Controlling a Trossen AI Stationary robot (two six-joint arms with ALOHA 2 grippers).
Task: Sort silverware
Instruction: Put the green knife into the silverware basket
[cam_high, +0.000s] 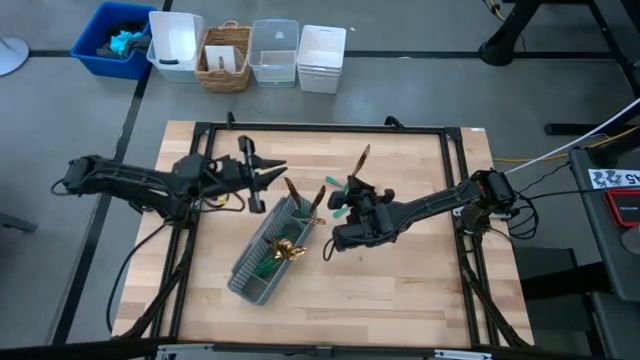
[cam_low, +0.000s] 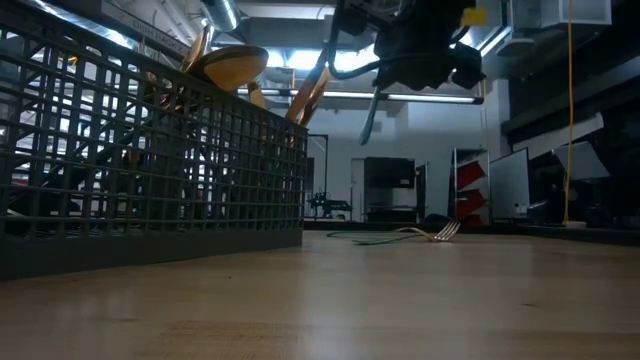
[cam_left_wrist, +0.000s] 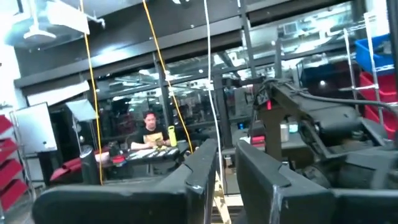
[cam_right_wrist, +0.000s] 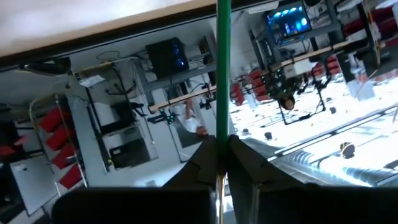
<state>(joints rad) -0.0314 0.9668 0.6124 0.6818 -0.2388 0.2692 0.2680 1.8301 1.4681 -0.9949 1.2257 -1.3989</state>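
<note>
My right gripper (cam_right_wrist: 219, 155) clamps green-handled utensil (cam_right_wrist: 223, 68), lifted at caddy's (cam_high: 262, 255) 3 o'clock. Left gripper (cam_high: 268, 172) open at 11. Fork (cam_low: 432, 233) on wood table (cam_high: 400, 290). Bins (cam_high: 250, 55) beyond.

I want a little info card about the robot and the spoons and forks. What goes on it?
table: wooden table
caddy: grey mesh caddy, lying slantwise mid-table, holding several gold-headed pieces
loose piece: fork lying on the table beyond the caddy
left pincer: left pincer, raised near the caddy's far end, holding nothing
right pincer: right pincer, shut on a green-handled utensil, lifted off the table
bins: blue bin and white bins behind the table
</note>
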